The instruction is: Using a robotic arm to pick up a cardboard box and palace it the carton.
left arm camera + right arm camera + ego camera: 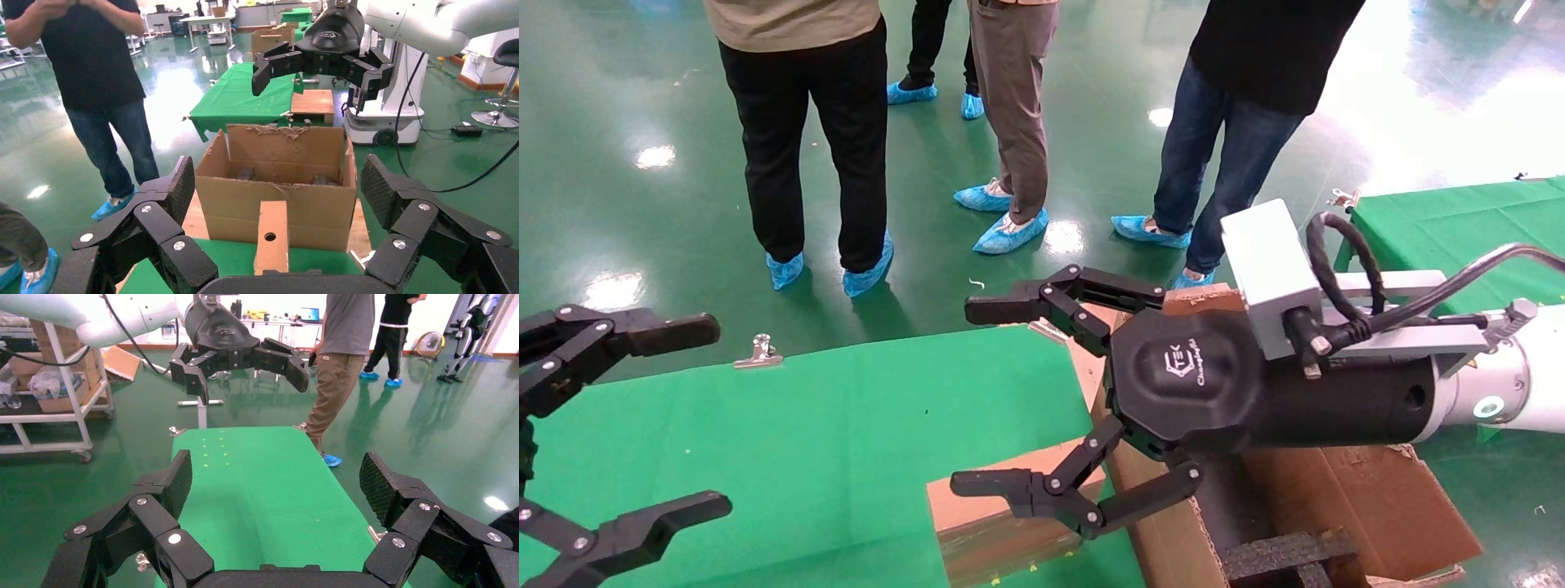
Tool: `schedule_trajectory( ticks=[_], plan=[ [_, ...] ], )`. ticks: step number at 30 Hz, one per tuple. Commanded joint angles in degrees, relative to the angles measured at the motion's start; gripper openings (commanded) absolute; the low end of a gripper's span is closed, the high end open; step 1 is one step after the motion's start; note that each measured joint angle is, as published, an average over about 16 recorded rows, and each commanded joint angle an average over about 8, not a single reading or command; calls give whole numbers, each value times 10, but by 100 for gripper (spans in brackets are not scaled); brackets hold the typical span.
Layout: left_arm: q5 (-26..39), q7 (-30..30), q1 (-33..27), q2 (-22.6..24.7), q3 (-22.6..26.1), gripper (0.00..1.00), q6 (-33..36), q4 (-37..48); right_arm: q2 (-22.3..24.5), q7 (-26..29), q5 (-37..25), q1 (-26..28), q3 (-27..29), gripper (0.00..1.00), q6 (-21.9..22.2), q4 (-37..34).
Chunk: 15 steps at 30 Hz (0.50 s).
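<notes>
Head view, left to right: left gripper (617, 425) hovering at green table (805, 425) edge, fingers spread wide, holding nothing; cardboard box (1001, 523) lying on table, near carton (1336, 506) wall; robotic arm (1336, 384) reaching in from right, right gripper (1017, 400) hanging above box, fingers spread, gripping nothing

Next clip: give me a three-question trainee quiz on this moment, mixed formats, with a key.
1. True or false: the right gripper is shut on the cardboard box.
2. The cardboard box lies: A) inside the carton; B) on the green table beside the carton; C) on the floor.
3. Fill in: the left gripper is ____, holding nothing.

Key: 1 false (open, above the box); 2 B; 3 open.
</notes>
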Motion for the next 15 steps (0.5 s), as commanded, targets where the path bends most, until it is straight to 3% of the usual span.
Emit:
schedule_trajectory(
  ticks=[1,8,15],
  plan=[
    [0,0,0,0,0,0,0,0,0,0,1,-1,0,100,0,0],
    [0,0,0,0,0,0,0,0,4,3,-31,19,-11,100,-4,-5],
    [0,0,0,0,0,0,0,0,-14,16,-136,92,-70,100,-36,-27]
  ],
)
